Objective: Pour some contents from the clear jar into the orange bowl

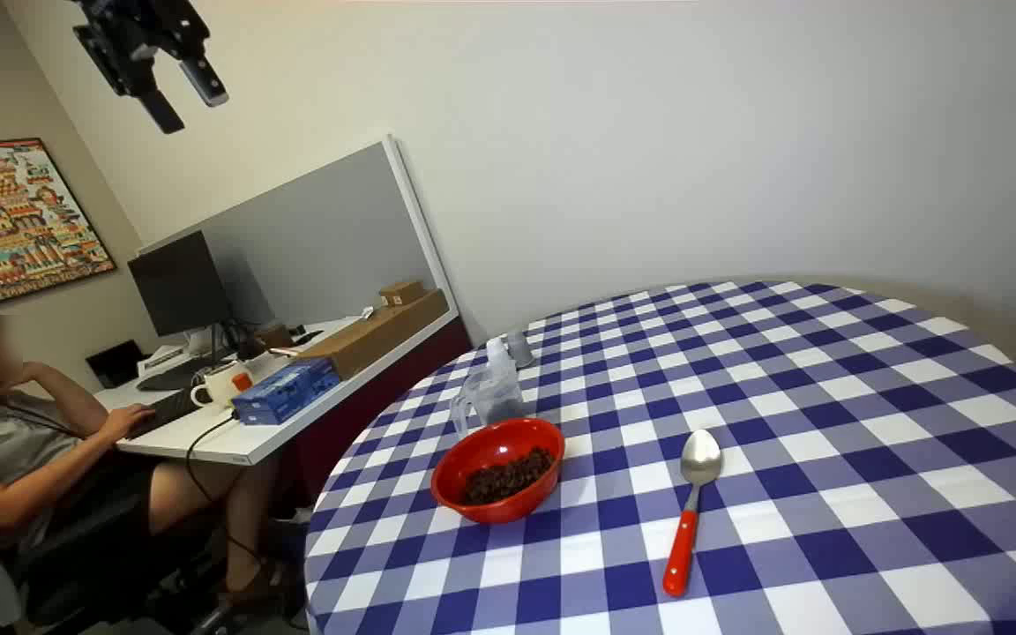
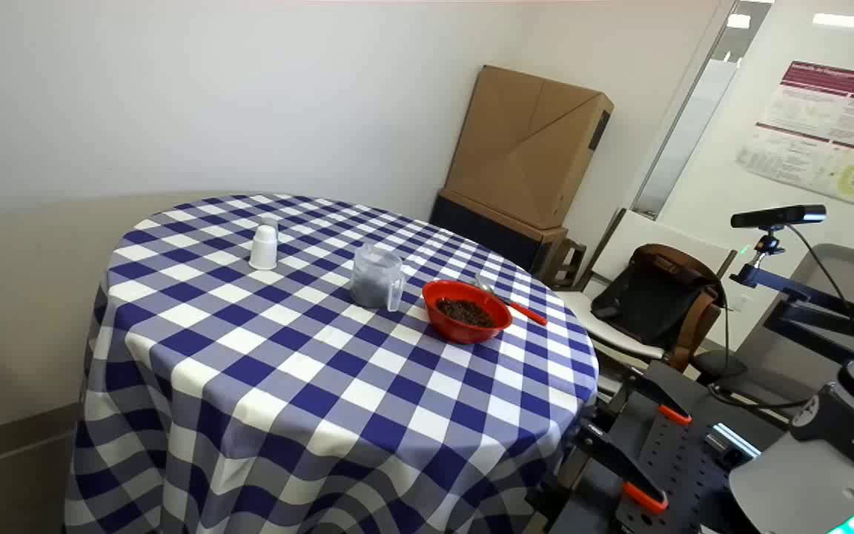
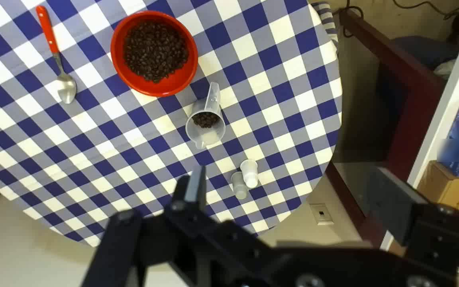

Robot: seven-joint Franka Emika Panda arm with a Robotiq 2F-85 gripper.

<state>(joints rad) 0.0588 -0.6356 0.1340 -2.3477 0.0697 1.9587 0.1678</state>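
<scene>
Blue-and-white checked cloth (image 2: 234, 415) covers the round worktop (image 1: 825, 370) and drops in folds over the edge. White desk (image 1: 208, 439) stands past the worktop in an exterior view; person (image 1: 5, 459) seated at it, face blurred. Large cardboard box (image 2: 523, 141) seen beyond the worktop in an exterior view. Jaws released: fingers (image 1: 205, 81) parted, pointing down, high up and well apart from the things on the cloth; wrist view agrees, the two sides spread wide. Orange bowl (image 3: 175, 83) sits level on the worktop, shown in both exterior views and the wrist view. Clear jar (image 2: 380, 259), with handle and pouring lip, stands upright near the bowl but apart from it. Spoon (image 1: 687, 529) lies flat beside the bowl, on a different side from the jar; red handle, metal head. White cup (image 3: 250, 174) and greyer cup (image 3: 239, 185) stand just beside each other, narrow end up, with the jar between them and the bowl; cannot tell whether each is single or a stack. Dark brown beans (image 3: 155, 52) lie in the bowl, gathered toward one side with some red inside showing; a lesser amount lies at the bottom of the jar.
</scene>
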